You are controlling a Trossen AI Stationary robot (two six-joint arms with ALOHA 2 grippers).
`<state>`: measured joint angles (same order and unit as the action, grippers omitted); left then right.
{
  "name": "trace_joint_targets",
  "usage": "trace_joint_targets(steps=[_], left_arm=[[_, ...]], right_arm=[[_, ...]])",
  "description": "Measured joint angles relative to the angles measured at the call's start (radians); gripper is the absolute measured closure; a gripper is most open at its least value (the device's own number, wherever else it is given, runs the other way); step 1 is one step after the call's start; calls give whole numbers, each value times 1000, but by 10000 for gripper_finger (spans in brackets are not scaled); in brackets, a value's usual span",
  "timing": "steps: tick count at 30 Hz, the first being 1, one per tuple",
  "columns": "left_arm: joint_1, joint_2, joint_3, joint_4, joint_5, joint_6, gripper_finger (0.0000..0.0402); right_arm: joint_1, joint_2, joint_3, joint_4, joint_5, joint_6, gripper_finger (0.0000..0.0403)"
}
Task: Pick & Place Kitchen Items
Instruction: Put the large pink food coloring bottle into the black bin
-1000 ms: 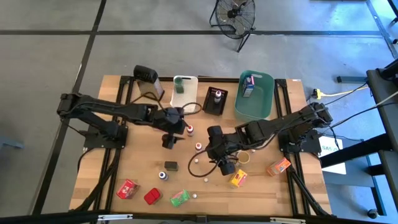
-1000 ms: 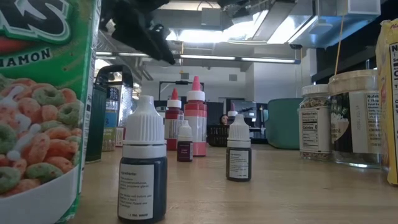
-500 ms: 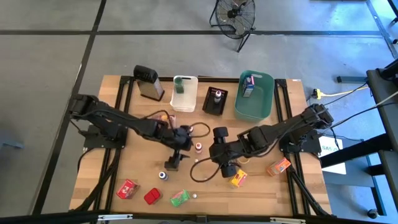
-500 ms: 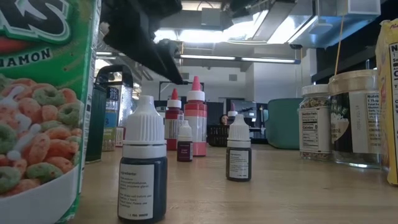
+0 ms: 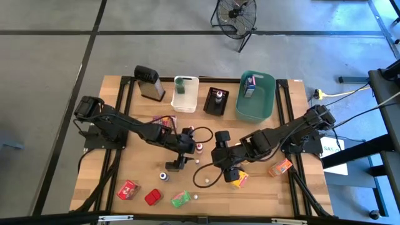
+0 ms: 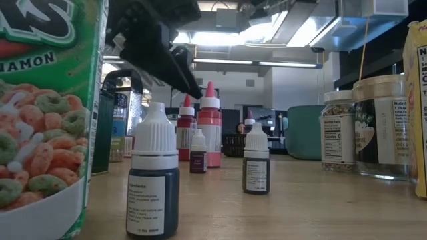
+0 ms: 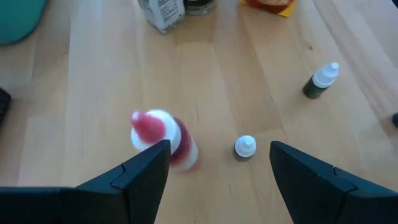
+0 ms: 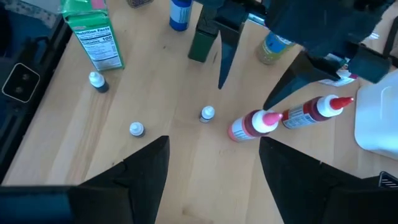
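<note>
While both arms reach over the middle of the pale, straight-grained wooden table (image 5: 125, 178), the near edge carries small glossy boxes: a red box (image 5: 128, 189), a second red box (image 5: 152, 197) and a green box (image 5: 180, 199) in a row at the near left, with a yellow box (image 5: 240, 180) and an orange box (image 5: 280, 167) to the right. From table height, a green cereal box (image 6: 47, 120) fills the near left, and a dark dropper bottle (image 6: 153, 181) with a ribbed white conical cap stands just beside it; a smaller dropper bottle (image 6: 255, 168) stands farther back.

Over the table's centre, the left gripper (image 7: 217, 163) hangs with its jaws spread and nothing between them. Below it stands a round pink bottle (image 7: 163, 137) with a pink pointed cap, close by one finger, and a tiny white-capped bottle (image 7: 245, 146) sits in the gap on the bare wood. The right gripper (image 8: 214, 163), to the right of centre beside the yellow box, also has its jaws parted and empty, apart from the bottles ahead of it.

Along the far edge stand a grey black-topped grater (image 5: 148, 84), a white bin (image 5: 186, 94), a black bin (image 5: 216, 100) and a teal bin (image 5: 255, 97) with rounded walls.
</note>
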<state>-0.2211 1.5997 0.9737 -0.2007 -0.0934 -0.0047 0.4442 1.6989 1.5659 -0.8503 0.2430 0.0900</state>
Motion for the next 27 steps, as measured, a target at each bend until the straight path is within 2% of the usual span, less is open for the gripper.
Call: trace_joint_targets(steps=[10,18,27], left_arm=[[28,2,0,-25,-68,-65,131],[39,57,-1,23,-60,-88,131],[41,63,-1,68,-73,-106,131]], right_arm=[[0,0,0,-2,1,0,153],[0,0,0,-2,1,0,153],[0,0,0,-4,1,0,153]])
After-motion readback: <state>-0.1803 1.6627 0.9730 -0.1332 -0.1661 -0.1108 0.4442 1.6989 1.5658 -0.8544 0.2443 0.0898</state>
